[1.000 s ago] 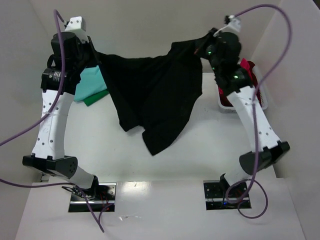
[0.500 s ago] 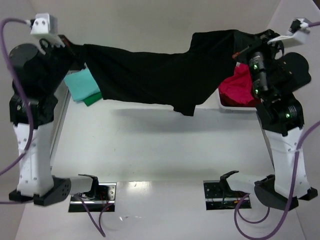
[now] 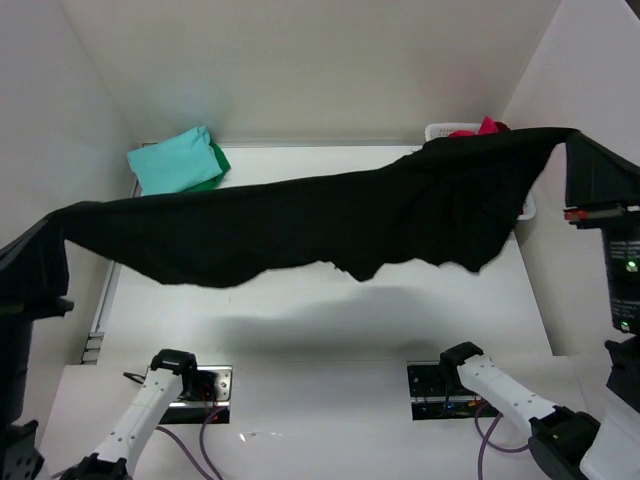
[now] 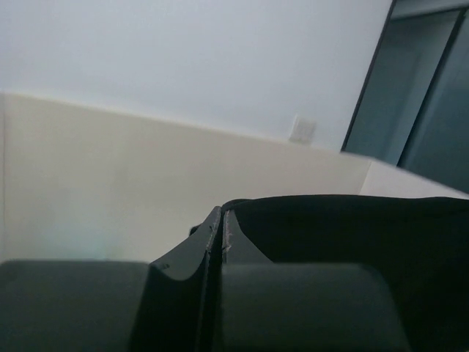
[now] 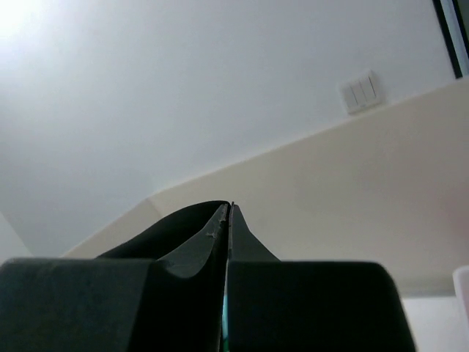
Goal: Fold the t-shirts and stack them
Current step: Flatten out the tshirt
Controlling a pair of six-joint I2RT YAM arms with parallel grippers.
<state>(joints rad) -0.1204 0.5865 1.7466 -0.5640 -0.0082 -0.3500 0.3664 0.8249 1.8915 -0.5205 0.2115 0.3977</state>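
The left tool [image 4: 221, 216] and the right tool [image 5: 229, 209] were each pressed together on one end of the black t-shirt [image 3: 330, 220]. The shirt hung stretched between them, above the counter [image 3: 300, 330]. Beyond the left tool, the teal t-shirt [image 3: 175, 158] lay over the green t-shirt [image 3: 216, 165]. Beyond the right tool, the basket [image 3: 437, 131] held a pink-red t-shirt [image 3: 487, 126].

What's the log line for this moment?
left end effector: shut on black t-shirt | right end effector: shut on it | state: stretched midair

Black t-shirt [image 3: 330, 225] taut in midair
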